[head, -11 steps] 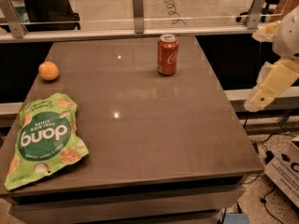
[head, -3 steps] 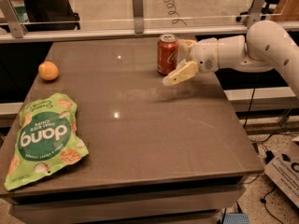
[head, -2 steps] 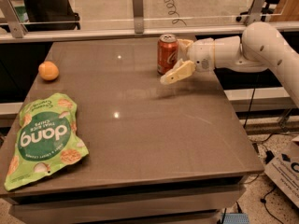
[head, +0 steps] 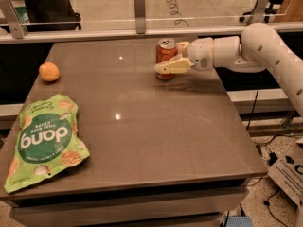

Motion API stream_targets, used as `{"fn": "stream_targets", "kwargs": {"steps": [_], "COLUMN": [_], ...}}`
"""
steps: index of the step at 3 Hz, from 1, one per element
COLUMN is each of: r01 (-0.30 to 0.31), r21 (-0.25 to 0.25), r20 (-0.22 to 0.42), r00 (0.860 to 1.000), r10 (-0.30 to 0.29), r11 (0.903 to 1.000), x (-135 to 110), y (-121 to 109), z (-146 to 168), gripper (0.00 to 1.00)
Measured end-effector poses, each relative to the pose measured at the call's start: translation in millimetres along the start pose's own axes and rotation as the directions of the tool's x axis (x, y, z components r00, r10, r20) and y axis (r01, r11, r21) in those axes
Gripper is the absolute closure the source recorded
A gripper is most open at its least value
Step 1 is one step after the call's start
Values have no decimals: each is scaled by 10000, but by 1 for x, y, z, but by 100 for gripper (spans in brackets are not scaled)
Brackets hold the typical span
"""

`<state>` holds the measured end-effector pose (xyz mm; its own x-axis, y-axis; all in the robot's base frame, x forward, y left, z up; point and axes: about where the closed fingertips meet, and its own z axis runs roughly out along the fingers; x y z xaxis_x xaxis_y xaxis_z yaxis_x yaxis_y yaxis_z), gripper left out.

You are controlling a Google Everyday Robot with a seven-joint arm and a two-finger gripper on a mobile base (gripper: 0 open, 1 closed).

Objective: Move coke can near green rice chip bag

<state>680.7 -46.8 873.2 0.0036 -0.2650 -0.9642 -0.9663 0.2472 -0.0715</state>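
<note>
The coke can (head: pixel 165 51) stands upright at the far right of the table, red-orange with a silver top. My gripper (head: pixel 168 60) reaches in from the right at can height and is open, with the can between its fingers. One cream finger (head: pixel 173 65) crosses the can's front and the other sits at its far right side. The green rice chip bag (head: pixel 44 141) lies flat at the table's front left, far from the can.
An orange fruit (head: pixel 49 72) sits at the far left of the grey table (head: pixel 156 141). A glass barrier with metal posts (head: pixel 139 4) runs along the table's back edge. My white arm (head: pixel 258 46) extends past the right edge.
My gripper has moved left, from just right of the can to straddling it. The can has shifted slightly left and toward the front; the bag and the orange have not moved.
</note>
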Motion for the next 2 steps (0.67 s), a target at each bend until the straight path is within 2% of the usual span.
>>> {"fn": "stream_targets", "kwargs": {"steps": [1, 2], "r01": [-81, -455], "r21": [5, -29], "r20": [7, 238], "r00": [10000, 9987], "r10": [81, 456], "r11": [10000, 9990], "x": [0, -8], "y": [-2, -3], "z": [-4, -9], "gripper": [64, 87]}}
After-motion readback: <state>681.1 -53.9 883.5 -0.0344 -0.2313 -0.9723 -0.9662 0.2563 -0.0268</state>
